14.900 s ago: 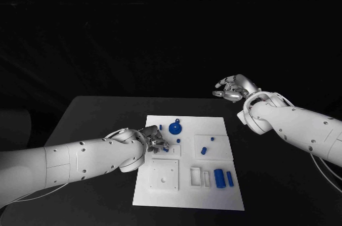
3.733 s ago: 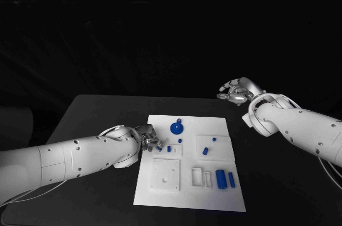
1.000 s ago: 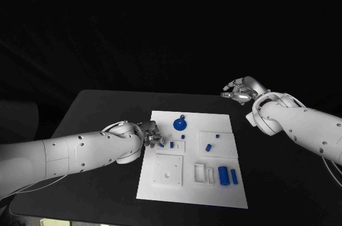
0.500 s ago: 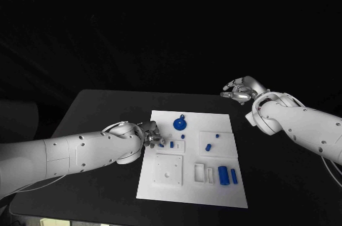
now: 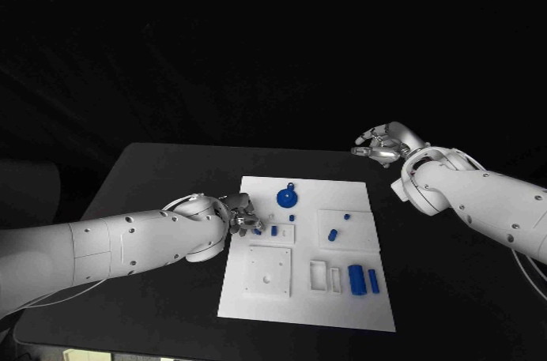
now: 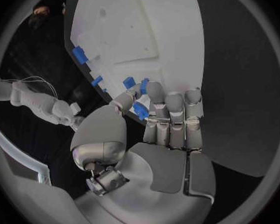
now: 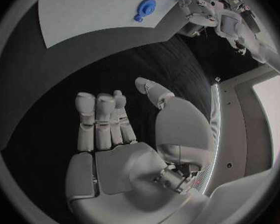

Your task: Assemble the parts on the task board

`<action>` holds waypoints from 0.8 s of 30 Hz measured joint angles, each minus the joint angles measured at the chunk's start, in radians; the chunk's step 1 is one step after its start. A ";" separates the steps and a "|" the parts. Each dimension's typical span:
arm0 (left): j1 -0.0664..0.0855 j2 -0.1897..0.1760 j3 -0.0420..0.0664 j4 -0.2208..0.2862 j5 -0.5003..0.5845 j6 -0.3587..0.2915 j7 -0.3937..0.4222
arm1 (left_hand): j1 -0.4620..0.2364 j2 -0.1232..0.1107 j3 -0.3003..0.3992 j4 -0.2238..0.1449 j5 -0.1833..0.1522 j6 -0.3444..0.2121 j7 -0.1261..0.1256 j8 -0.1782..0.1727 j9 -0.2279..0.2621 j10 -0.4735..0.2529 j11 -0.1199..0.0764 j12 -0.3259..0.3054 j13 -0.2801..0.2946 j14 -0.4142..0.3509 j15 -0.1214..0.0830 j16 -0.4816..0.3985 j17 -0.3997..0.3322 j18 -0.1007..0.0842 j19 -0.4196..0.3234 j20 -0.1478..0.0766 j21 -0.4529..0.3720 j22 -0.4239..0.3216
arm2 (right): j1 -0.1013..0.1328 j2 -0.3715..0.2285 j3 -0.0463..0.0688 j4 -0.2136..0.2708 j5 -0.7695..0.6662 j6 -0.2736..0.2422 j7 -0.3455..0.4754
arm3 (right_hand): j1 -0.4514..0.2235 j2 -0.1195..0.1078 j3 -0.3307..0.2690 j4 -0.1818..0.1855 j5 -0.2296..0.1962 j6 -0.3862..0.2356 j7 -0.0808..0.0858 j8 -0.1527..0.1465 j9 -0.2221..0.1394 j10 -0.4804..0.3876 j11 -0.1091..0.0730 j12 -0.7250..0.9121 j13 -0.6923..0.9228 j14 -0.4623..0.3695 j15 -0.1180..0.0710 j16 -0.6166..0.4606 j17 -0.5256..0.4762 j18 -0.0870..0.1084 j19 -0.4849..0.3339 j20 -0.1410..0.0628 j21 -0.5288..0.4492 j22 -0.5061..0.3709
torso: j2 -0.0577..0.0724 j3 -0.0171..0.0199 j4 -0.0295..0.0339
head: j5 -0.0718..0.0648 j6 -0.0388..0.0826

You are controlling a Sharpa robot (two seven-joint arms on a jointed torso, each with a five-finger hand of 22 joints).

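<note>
The white task board [image 5: 268, 298] lies in the middle of the black table. My left hand [image 5: 242, 216] sits at the board's left edge and pinches a small blue part [image 6: 139, 109] between thumb and finger, close to a small raised block with a blue peg [image 5: 273, 231]. A round blue disc part [image 5: 288, 195] lies at the board's far end, also seen as the disc [image 7: 145, 7]. Two blue cylinders [image 5: 358, 279] lie side by side near the right front. My right hand [image 5: 386, 144] hangs beyond the board's far right corner, fingers [image 7: 102, 119] curled in, holding nothing.
A white square plate with a hole [image 5: 268, 270] and white slotted blocks [image 5: 325, 276] sit on the board's near half. Small blue pieces [image 5: 333, 235] lie on its right side. Bare black table [image 5: 171, 171] surrounds the board on every side.
The head camera has shifted a little since the earliest frames. Both hands stay where they were, the left one still at the board's left edge.
</note>
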 measured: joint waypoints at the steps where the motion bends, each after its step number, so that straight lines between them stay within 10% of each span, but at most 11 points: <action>1: 0.000 0.000 0.000 -0.001 0.001 0.000 0.000 | -0.005 -0.005 -0.001 0.009 -0.010 0.005 -0.005 0.000 0.000 0.001 0.000 0.000 0.000 0.003 -0.004 0.000 0.000 0.000 0.000 0.000 0.000 0.000 | 0.000 0.000 0.000 0.000 0.000 0.000 0.000 | 0.000 0.000 0.000 0.000 0.000 -0.001 -0.001 0.000 0.000 0.000 0.000 0.000 0.000 0.000 0.000 0.000 0.000 0.000 0.000 0.000 0.000 0.000 | 0.000 0.0000 0.0001 | 0.000 0.000; 12: -0.004 0.003 -0.005 -0.017 0.003 0.002 -0.003 | -0.050 -0.113 -0.001 0.093 -0.085 0.043 -0.044 0.009 -0.010 0.026 -0.040 0.000 0.000 0.036 -0.061 0.000 -0.003 0.017 0.000 0.000 0.004 0.000 | -0.002 -0.001 0.000 0.002 0.001 -0.001 0.000 | 0.000 0.000 -0.003 -0.003 0.004 0.001 0.001 0.000 0.000 0.000 0.000 0.000 -0.001 -0.001 0.001 0.000 0.003 0.000 -0.002 -0.003 -0.004 0.003 | -0.001 0.0002 -0.0001 | -0.001 0.003; 24: -0.004 0.003 -0.005 -0.018 0.003 0.004 -0.004 | -0.061 -0.136 0.004 0.111 -0.104 0.043 -0.044 0.009 -0.010 0.024 -0.042 0.000 0.000 0.033 -0.062 0.000 -0.004 0.025 0.000 0.000 0.008 0.000 | -0.002 -0.004 0.000 0.001 0.000 -0.001 0.001 | 0.000 0.000 -0.003 -0.003 0.004 0.001 0.001 0.000 0.000 0.000 0.000 0.004 -0.001 -0.001 0.001 0.000 0.003 0.000 0.002 -0.006 -0.004 0.004 | -0.001 0.0004 -0.0003 | -0.003 0.003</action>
